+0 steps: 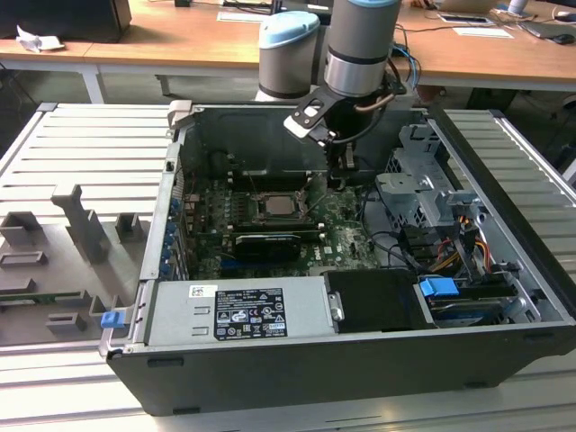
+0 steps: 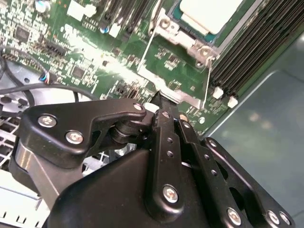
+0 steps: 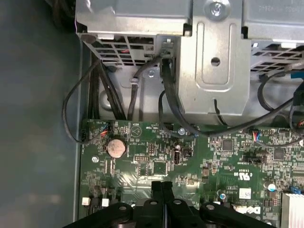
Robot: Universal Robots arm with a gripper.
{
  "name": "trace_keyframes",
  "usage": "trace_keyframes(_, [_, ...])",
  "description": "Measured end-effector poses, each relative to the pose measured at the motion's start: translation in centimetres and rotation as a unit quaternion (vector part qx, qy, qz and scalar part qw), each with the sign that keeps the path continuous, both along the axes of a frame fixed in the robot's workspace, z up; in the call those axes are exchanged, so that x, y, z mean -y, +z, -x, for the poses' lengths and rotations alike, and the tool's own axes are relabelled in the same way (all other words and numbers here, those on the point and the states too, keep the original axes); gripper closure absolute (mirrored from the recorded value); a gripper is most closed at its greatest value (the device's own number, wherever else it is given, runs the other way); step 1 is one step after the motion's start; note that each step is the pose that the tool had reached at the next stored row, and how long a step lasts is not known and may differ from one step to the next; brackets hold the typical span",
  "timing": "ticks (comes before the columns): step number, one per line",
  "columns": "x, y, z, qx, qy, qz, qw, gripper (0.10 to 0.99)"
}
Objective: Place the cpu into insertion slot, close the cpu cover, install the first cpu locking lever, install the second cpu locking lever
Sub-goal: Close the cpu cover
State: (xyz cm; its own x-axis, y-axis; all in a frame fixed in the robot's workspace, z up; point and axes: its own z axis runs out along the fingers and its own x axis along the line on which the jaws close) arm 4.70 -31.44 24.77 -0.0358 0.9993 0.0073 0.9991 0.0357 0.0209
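The fingers (image 3: 156,192) are pressed together with nothing between them, the two black pads meeting in one seam above the green motherboard (image 3: 156,161). In the second wrist view the fingers' tip (image 2: 164,128) comes right up to the free edge of the cpu cover (image 2: 183,95). Whether it touches that edge, I cannot tell.

The first step looks done. The cpu (image 2: 209,12) lies flat in the insertion slot (image 2: 170,27), beside the long black memory slots (image 2: 242,61). In the exterior view it sits near the middle of the board (image 1: 274,205), inside the open computer case (image 1: 504,234), to the exterior view's left of the arm (image 1: 360,54), which reaches down into the case.

The second step does not look done. The cover appears swung away from the chip, with bare board showing through its cut-out centre rather than the chip's face. With the cover open, I judge that neither locking lever is installed yet. I cannot be sure which of the thin bright lines beside the socket are the levers.

The cpu is a small flat square with a pale, matt metal face, smooth and unmarked as far as it shows, level in its seat. The cover is a thin, bright silver frame: a flat strip at its free edge and very slender sides running back to the hinge at the slot's rim.
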Motion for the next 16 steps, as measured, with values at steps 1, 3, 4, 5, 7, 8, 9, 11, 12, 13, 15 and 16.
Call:
trace_keyframes(1, [0.00, 0.00, 0.24, 0.0000, 0.000, 0.0000, 1.0000, 0.980])
trace_keyframes(3, [0.00, 0.00, 0.67, 0.0000, 0.000, -0.0001, 1.0000, 0.980])
trace_keyframes(4, [0.00, 0.00, 0.88, 0.0000, 0.000, 0.0000, 1.0000, 0.980])
trace_keyframes(5, [0.00, 0.00, 1.13, 0.0000, 0.000, 0.0000, 1.0000, 0.980])
trace_keyframes(7, [0.00, 0.00, 1.70, 0.0000, 0.000, 0.0000, 1.0000, 0.980])
trace_keyframes(8, [0.00, 0.00, 1.93, 0.0000, 0.000, 0.0000, 1.0000, 0.980])
trace_keyframes(9, [0.00, 0.00, 2.17, 0.0000, 0.000, -0.0001, 1.0000, 0.980])
trace_keyframes(11, [0.00, -0.01, 2.55, 0.0000, 0.000, 0.0000, 1.0000, 0.980])
trace_keyframes(12, [0.00, -0.01, 2.71, 0.0000, 0.000, 0.0000, 1.0000, 0.980])
trace_keyframes(13, [0.00, -0.02, 2.90, 0.0000, 0.000, -0.0001, 1.0000, 0.980])
trace_keyframes(15, [0.00, -0.03, 3.27, 0.0000, 0.000, -0.0001, 1.0000, 0.980])
trace_keyframes(16, [0.00, -0.04, 3.45, 0.0000, 0.000, -0.0001, 1.0000, 0.980])
